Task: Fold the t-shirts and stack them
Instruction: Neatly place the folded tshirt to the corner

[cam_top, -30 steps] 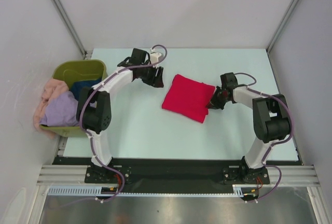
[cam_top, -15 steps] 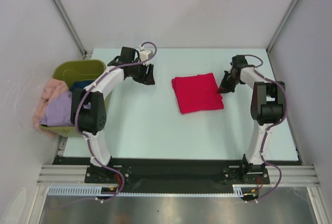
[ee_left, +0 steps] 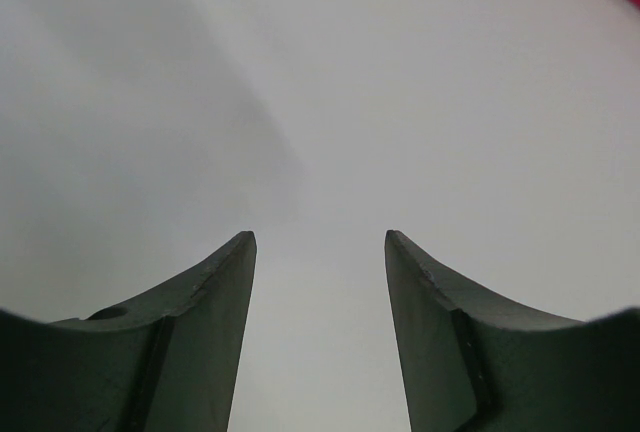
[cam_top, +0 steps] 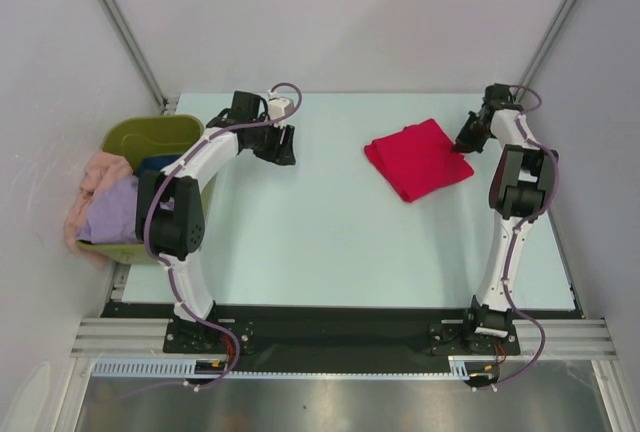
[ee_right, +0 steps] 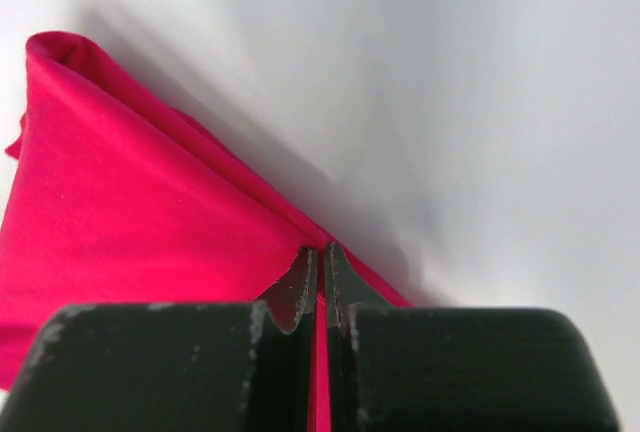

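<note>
Red folded t-shirt (cam_top: 418, 159) lies on my desk (cam_top: 330, 242) far right, its edge pinched in my right tool (cam_top: 466, 144), clamped tight. My left tool (cam_top: 278, 147) hangs partly open, holding nothing.

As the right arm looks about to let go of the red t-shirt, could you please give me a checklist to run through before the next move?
1. Right gripper pinches the red t-shirt's edge: ok.
2. Red t-shirt folded, lying on the table: ok.
3. Left gripper open and empty: ok.
4. Left gripper apart from the red t-shirt: ok.
5. Other t-shirts waiting in the tub: ok.
6. Underside layers neat: cannot tell.
</note>
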You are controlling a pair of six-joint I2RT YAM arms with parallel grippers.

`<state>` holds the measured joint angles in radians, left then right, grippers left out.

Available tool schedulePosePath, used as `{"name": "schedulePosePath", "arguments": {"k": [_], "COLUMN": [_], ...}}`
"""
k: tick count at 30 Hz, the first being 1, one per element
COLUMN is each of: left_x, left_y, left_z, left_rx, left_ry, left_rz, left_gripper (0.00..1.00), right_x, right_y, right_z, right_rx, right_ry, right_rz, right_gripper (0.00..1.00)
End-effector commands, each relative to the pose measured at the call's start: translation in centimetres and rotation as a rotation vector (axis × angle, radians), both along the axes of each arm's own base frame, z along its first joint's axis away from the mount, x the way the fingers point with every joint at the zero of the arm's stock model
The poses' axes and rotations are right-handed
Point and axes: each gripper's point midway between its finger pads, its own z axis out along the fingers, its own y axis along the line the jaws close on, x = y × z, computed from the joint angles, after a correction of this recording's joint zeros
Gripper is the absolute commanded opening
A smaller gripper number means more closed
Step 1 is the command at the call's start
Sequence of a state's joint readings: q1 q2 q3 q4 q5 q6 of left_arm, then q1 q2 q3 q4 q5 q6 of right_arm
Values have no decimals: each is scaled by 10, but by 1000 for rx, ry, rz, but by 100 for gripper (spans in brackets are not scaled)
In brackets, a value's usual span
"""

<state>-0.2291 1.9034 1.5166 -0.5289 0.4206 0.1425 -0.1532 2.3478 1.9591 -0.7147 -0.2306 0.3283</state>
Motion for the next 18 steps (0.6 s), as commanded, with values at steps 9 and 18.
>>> {"name": "schedulePosePath", "arguments": {"k": [9, 18], "left_x": [15, 14], "left_y": [8, 14], "left_z": [13, 10], "left_rx": [29, 50], "left_ry": [-44, -29], "left_rz": [7, 17], "left_gripper": [60, 60], "right_x": [51, 96], "right_y": [-175, -218], "right_z": [17, 21], "right_rx": [-154, -228], "right_ry": [-180, -322], "right_rz": [-469, -505], "right_gripper": [0, 0]}}
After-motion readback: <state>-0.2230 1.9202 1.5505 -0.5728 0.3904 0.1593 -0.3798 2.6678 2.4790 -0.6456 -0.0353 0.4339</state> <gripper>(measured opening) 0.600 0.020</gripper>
